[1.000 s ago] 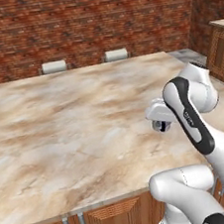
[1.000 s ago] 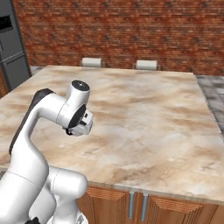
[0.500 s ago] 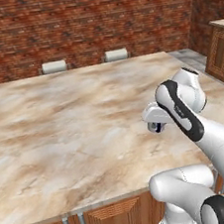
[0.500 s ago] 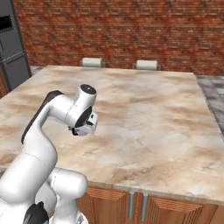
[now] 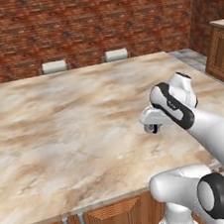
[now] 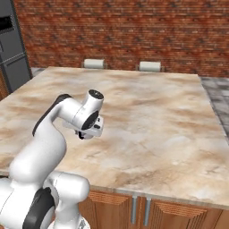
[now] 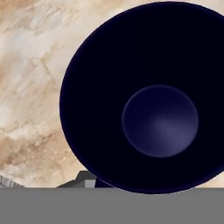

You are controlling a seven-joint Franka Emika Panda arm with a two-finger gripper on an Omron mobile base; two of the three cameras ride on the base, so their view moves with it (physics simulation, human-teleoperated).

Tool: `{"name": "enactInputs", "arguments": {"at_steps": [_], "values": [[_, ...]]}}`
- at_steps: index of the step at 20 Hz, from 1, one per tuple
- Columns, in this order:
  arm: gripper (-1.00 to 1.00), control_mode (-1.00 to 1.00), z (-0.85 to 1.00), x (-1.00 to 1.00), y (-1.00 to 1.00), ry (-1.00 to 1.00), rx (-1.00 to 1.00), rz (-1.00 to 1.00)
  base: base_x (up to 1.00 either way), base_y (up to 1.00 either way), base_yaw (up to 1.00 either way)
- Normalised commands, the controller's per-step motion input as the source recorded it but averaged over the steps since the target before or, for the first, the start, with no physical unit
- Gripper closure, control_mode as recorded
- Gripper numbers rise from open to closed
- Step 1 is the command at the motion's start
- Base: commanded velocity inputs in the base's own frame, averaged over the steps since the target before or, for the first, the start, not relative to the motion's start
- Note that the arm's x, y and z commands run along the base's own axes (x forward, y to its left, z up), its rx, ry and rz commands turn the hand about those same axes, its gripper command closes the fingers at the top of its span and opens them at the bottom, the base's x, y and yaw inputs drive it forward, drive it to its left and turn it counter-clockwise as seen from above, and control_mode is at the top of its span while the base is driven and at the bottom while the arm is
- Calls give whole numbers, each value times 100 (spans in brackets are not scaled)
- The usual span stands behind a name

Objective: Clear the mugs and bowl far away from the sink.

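My gripper point(image 5: 151, 127) hangs just above the marble island counter point(image 5: 75, 124), toward its near right part, and is shut on a small dark blue mug point(image 5: 154, 127). From the other side the gripper point(image 6: 82, 134) sits under the white wrist, with the mug point(image 6: 81, 135) a small dark shape below it. Looking along the hand, I see straight into the mug point(image 7: 153, 96): a dark navy inside with a paler round bottom, over the marble. The bowl and the sink are out of view.
Two pale stool tops point(image 5: 54, 66) point(image 5: 116, 55) stand at the counter's far edge before a brick wall point(image 5: 82, 23). Wooden cabinets point(image 5: 221, 49) stand at the right. A dark tall appliance point(image 6: 11, 49) is at the left. Cabinet doors point(image 5: 113, 216) run below the near edge.
The arm has folded in, its elbow swinging across, and the gripper with the mug has shifted slightly left over the counter. The counter and stools have stayed put.
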Motion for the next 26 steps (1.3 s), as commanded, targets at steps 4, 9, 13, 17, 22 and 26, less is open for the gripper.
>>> {"name": "enactInputs", "arguments": {"at_steps": [4, 9, 13, 17, 22, 26], "values": [[100, -100, -29, 28, -2, 0, 0, 5, 0, 0, 0], [100, -100, -30, 29, -1, 0, 0, 4, 0, 0, 0], [100, -100, -34, 24, -3, 0, 0, 5, 0, 0, 0], [100, -100, -34, 26, -2, 0, 0, 5, 0, 0, 0], [100, -100, -33, 24, -2, 0, 0, 5, 0, 0, 0], [100, -100, -32, 20, -4, 0, 0, 5, 0, 0, 0]]}}
